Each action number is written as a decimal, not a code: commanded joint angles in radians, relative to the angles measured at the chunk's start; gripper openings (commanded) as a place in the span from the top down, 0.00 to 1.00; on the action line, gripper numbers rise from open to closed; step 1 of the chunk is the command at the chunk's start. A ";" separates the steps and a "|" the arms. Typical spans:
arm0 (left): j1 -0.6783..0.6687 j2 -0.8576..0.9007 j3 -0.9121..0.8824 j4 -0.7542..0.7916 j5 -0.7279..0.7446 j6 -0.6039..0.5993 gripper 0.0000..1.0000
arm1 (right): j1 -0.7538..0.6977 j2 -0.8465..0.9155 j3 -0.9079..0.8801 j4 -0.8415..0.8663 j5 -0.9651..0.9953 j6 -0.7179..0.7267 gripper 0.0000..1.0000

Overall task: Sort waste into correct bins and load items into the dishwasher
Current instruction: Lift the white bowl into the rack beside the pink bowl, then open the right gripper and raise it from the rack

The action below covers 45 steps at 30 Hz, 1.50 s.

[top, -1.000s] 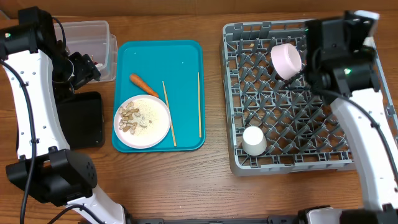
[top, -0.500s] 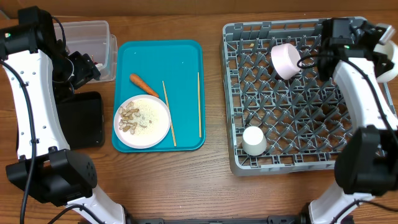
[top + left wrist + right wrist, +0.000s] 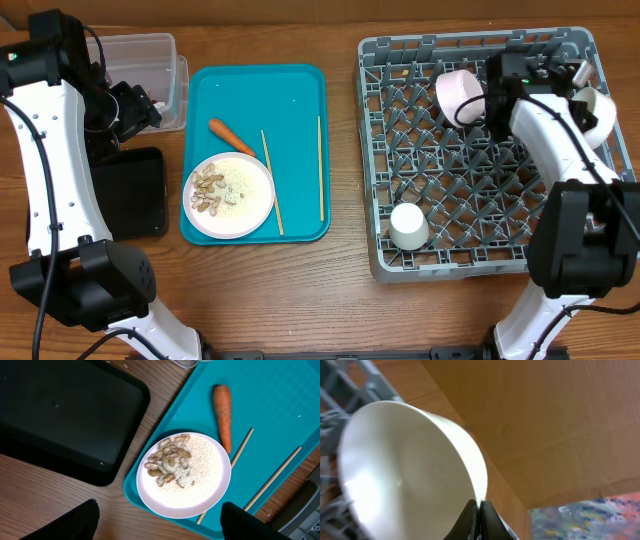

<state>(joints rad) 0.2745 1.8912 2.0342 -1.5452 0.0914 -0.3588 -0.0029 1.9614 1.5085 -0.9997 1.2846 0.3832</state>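
My right gripper (image 3: 578, 85) is shut on the rim of a white bowl (image 3: 597, 112), held tilted over the right edge of the grey dish rack (image 3: 480, 255); in the right wrist view its fingertips (image 3: 470, 515) pinch the bowl's (image 3: 410, 470) edge. A pale-pink bowl (image 3: 460, 97) and a small white cup (image 3: 408, 225) stand in the rack. My left gripper (image 3: 138, 112) is open, empty, high above the left side of the table. The plate (image 3: 245, 205) holds nut shells (image 3: 167, 460). A carrot (image 3: 230, 137) and two chopsticks (image 3: 271, 180) lie on the teal tray (image 3: 295, 90).
A clear tub (image 3: 150, 55) stands at the back left, with a black tray (image 3: 130, 190) in front of it. Bare wooden table runs along the front. The black tray (image 3: 65, 415) lies just left of the teal tray (image 3: 280, 400) in the left wrist view.
My right arm has swung back and to the right, then carried the white bowl from beyond the rack's right edge in over that edge. The left arm has not moved.
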 commanded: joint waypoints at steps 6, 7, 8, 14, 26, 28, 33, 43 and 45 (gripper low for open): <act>-0.009 -0.001 0.005 0.003 0.006 0.023 0.20 | 0.105 -0.001 -0.016 -0.084 -0.187 0.018 0.96; -0.008 -0.001 0.005 0.003 0.006 0.023 0.20 | 0.109 -0.001 -0.016 -0.098 -0.219 0.018 0.96; -0.009 -0.001 0.005 0.003 0.006 0.023 0.20 | 0.113 -0.001 -0.016 -0.110 -0.252 0.018 0.96; -0.008 -0.001 0.005 0.005 0.006 0.023 0.20 | 0.114 -0.009 -0.015 -0.204 -0.303 0.092 0.56; -0.010 -0.001 0.005 0.005 0.003 0.023 0.20 | 0.106 -0.249 0.070 -0.262 -0.404 0.144 0.37; -0.010 -0.001 0.005 0.005 0.003 0.031 0.20 | 0.102 -0.301 0.080 -0.263 -0.454 0.144 0.29; -0.013 -0.001 0.005 0.005 0.003 0.038 0.20 | 0.079 -0.432 0.085 -0.254 -0.694 0.125 0.00; -0.052 -0.001 0.005 0.002 0.006 0.048 0.19 | 0.074 -0.480 0.081 -0.262 -1.221 -0.116 0.00; -0.081 -0.001 0.004 -0.006 0.005 0.050 0.19 | 0.076 -0.480 0.081 -0.262 -1.275 -0.173 0.00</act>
<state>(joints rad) 0.2386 1.8912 2.0342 -1.5425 0.0937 -0.3351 0.0723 1.4849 1.5757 -1.2667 0.1928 0.3050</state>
